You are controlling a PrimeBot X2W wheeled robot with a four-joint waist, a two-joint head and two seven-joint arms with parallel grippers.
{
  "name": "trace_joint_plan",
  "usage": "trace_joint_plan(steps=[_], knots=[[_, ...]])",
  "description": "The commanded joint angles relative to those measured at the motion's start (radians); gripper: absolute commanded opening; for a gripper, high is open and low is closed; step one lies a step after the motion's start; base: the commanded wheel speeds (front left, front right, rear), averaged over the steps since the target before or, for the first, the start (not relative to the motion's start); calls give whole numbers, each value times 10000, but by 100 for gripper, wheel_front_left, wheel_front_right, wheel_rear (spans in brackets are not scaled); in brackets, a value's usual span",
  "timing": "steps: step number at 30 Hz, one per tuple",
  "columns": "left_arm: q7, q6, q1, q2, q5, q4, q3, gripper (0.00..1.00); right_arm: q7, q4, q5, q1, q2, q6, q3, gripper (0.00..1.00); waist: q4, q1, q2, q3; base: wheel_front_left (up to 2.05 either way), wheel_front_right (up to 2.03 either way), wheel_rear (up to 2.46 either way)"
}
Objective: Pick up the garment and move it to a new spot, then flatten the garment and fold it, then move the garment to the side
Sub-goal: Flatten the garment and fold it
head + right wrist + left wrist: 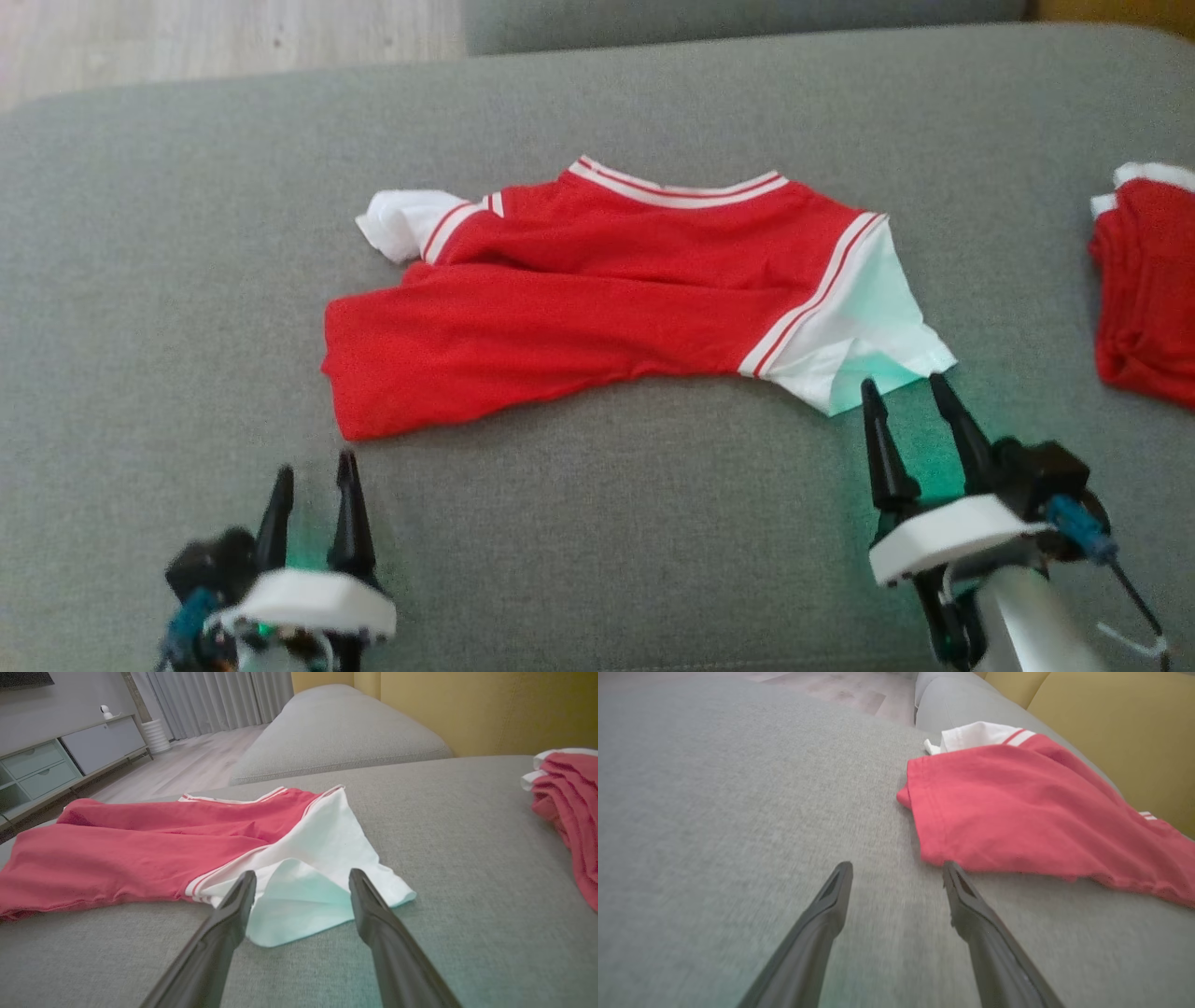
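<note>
Two grippers stand with their fingers spread wide and nothing between them, each aimed at a different edge of the garment (597,299), which lies on the grey sofa cushion (597,532) just beyond both sets of tips. The left gripper (316,465) points at bare cushion. The red hem corner (350,425) sits just ahead of its right-hand finger and slightly outside the gap, as the left wrist view shows. The right gripper (904,381) has its tips at the edge of the white sleeve (859,327), whose turned-over flap lies in line with the gap between the fingers.

The shirt looks rumpled and skewed, so the step in hand is probably flattening, and that starts with a clean pinch at each end. The left gripper would do well to shift towards its right-hand finger until the hem corner is centred, then go low enough to get one finger under the cloth. The right gripper needs only a short advance, but it should take the sleeve's full doubled edge, because a single layer would probably slip. Closing both together and drawing apart evenly should keep the body from bunching. A second red garment (1144,289) lies well apart, off to the outer side of the right fingers, and should be left alone.
</note>
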Motion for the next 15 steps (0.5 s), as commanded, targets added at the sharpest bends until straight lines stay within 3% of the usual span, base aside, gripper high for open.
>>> trace_joint_plan(steps=[1,15], knots=[[-51,-36,-539,44,-173,-148,229,100,-26,-318,-22,-503,-51,-9,185,100,-71,-1,-1,286,0,0,0],[-51,-60,-1636,116,-1565,836,-535,100,-26,-414,-107,-1045,-51,-9,101,100,-466,-1,-1,1078,0,0,0]])
